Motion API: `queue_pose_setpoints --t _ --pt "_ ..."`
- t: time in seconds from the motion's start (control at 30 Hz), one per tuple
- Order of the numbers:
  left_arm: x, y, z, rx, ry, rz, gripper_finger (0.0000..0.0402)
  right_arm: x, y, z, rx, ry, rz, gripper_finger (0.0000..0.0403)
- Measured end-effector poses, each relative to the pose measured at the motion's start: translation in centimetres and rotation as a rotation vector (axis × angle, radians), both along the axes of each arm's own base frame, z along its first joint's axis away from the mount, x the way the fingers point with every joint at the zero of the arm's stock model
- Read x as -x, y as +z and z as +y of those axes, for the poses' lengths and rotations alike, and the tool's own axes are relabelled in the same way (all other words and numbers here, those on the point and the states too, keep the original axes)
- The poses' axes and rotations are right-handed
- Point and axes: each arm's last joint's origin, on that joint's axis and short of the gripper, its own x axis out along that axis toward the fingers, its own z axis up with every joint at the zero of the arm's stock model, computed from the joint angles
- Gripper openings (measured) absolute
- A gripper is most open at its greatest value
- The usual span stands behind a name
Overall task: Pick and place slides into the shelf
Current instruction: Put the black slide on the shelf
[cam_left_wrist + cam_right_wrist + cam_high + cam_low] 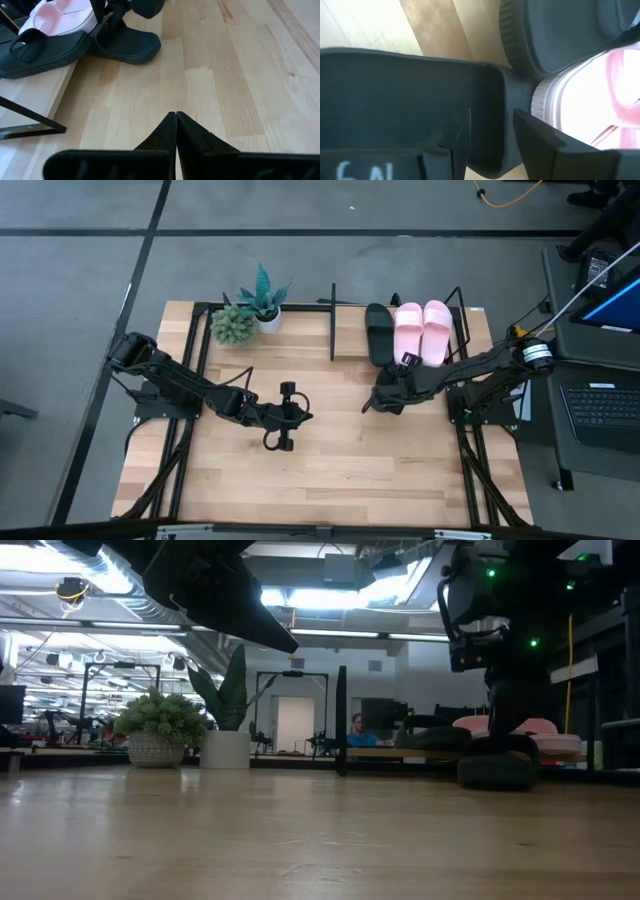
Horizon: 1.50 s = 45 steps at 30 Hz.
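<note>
The shelf [332, 330] stands at the table's far side. On its board lie one black slide [378, 332] and two pink slides [408, 330] [437, 330]. A second black slide [131, 45] sits on the table just in front of the shelf, and my right gripper [388, 393] is about to close on it. It also shows in the low view [497, 772]. My left gripper [305, 417] is shut and empty at mid-table, pointing toward the table's right side. My right gripper is part open at the black slide's wide strap [490, 120], with the strap's edge between the two fingers. The fingers come from above, slanting down from the table's right side. The slide's sole appears to rest on the table [497, 784].
Two potted plants [233, 325] [263, 300] stand at the far left of the shelf. Black arm mounting frames [185, 430] [470, 450] run along both sides. Bare wood lies at the table's middle and near side [340, 470].
</note>
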Motion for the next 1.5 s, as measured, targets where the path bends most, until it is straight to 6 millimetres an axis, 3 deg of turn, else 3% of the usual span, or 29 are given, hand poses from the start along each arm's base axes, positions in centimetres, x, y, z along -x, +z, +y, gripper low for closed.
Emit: queue_pose_setpoints --t 0.63,0.8,1.07,1.5 --pt "0.0 0.0 0.0 0.003 0.002 0.002 0.0000 -0.5 -1.6 -1.3 0.042 -0.059 0.071 0.0147" --pt "0.0 0.0 0.0 0.003 0.003 0.001 0.0000 -0.5 -1.6 -1.6 0.042 -0.070 0.071 0.0113" --pt "0.0 0.0 0.0 0.004 0.003 0.001 0.0000 -0.5 -1.6 -1.6 0.048 -0.069 0.070 0.0015" --pt "0.0 0.0 0.0 0.004 0.003 0.001 0.0000 -0.7 -1.7 -1.0 0.010 -0.047 0.052 0.0010"
